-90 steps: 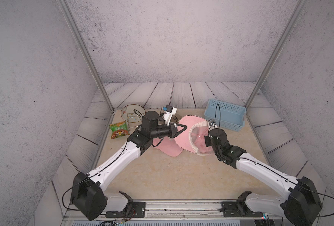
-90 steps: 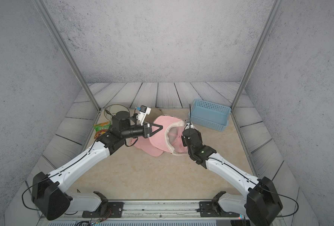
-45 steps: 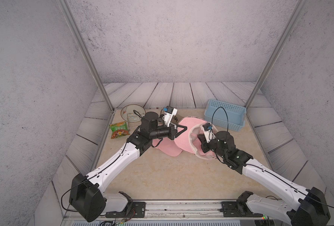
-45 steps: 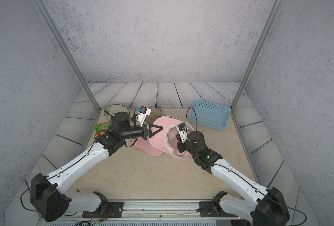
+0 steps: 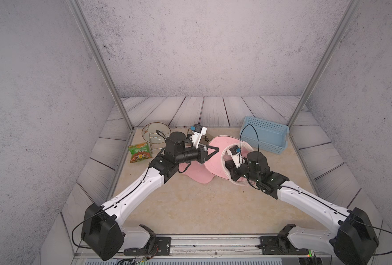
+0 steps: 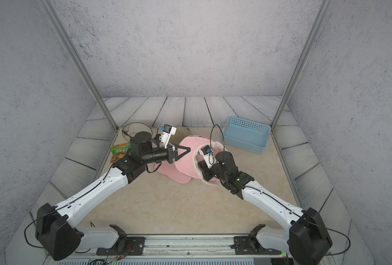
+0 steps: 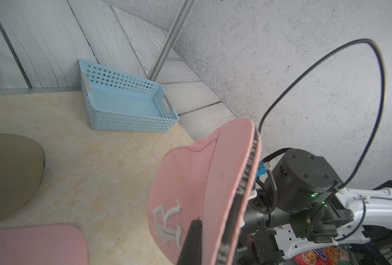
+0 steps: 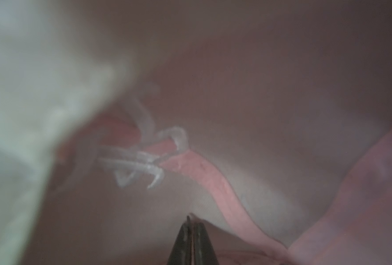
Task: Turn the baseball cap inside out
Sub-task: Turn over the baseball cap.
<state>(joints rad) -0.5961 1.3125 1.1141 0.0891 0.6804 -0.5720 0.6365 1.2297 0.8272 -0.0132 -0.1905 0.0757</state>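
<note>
The left claw is clamped on the baseball cap at its 10 o'clock edge; the right claw is closed inside it at 4 o'clock.

Both top views overlook the whole table; right wrist view, blurred, seems inside the cap.

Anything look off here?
Only the cap: tipped on its side, left gripper pinching its front, right gripper shut and buried inside the crown. Fits the task; nothing visibly spilled or damaged.
</note>
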